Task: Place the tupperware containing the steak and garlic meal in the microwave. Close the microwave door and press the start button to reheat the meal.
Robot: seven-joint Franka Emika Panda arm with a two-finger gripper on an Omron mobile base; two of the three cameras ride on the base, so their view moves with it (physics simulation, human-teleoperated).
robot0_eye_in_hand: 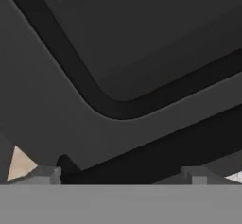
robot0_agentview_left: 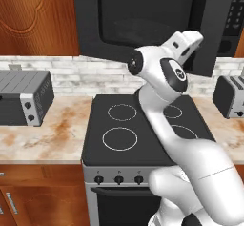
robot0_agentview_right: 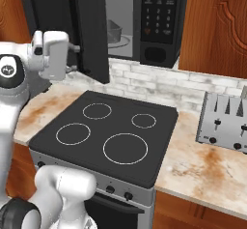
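a speckled beige stone counter (robot0_agentview_left: 52,129) with rusty blotches runs under dark reddish wood cabinets (robot0_agentview_left: 38,17) and a whitewashed brick backsplash (robot0_agentview_right: 159,83). set into it is a flat black glass stove (robot0_agentview_right: 111,131) with four thin white burner rings and a row of dark knobs on its grey front. a boxy silver toaster oven (robot0_agentview_left: 24,98) sits on the counter to the left, and a brushed-metal slot toaster (robot0_agentview_right: 224,121) to the right.

above the stove hangs the large black microwave (robot0_agentview_right: 159,20), its white-labelled keypad on the right. inside the light-grey cavity, the translucent smoky-grey tupperware (robot0_agentview_right: 114,31) rests on the round turntable. the tall black microwave door (robot0_agentview_right: 91,30) with its dark tinted window stands swung open.

the white arm's gripper (robot0_agentview_right: 72,59) is right at the door's lower edge; how far apart its fingers stand cannot be told, and nothing shows in its hold.
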